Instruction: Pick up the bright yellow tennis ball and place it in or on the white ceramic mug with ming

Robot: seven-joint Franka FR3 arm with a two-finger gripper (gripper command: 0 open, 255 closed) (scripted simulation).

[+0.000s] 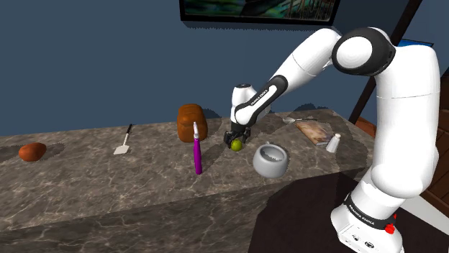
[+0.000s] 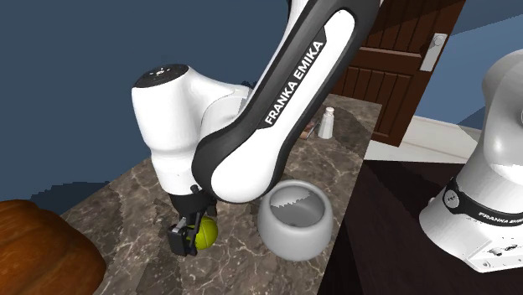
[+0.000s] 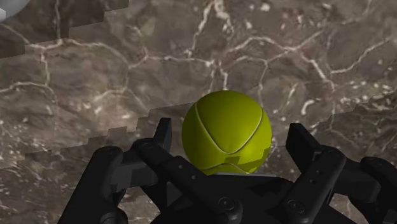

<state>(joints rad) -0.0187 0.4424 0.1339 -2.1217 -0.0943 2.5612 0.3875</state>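
While a pale mug [image 1: 270, 159] sits near, the gripper [image 1: 237, 136] straddles the yellow-green tennis ball [image 3: 226, 130], fingers [image 3: 164, 130] apart.

Veined polished marble counter [image 1: 144, 187], smooth seamed ball [image 3: 226, 130], glossy white arm [image 1: 403, 108]

In the wrist view the tool [image 3: 230, 129] covers the lower part of the tennis ball [image 3: 226, 121], so you cannot see whether the ball touches the counter [image 3: 299, 57]. A pale sliver [image 3: 7, 6] at that view's corner is cut by the edges, and too little of it shows to name it. In the second exterior view the arm [image 2: 277, 100] hides part of the mug [image 2: 289, 233] at its rim, and the brown loaf [image 2: 38, 251] is cut off by the left and bottom edges. In the shoulder view the framed picture [image 1: 259, 8] runs off the top edge, and the thin pale thing [image 1: 306, 117] beyond the forearm is too small to tell.
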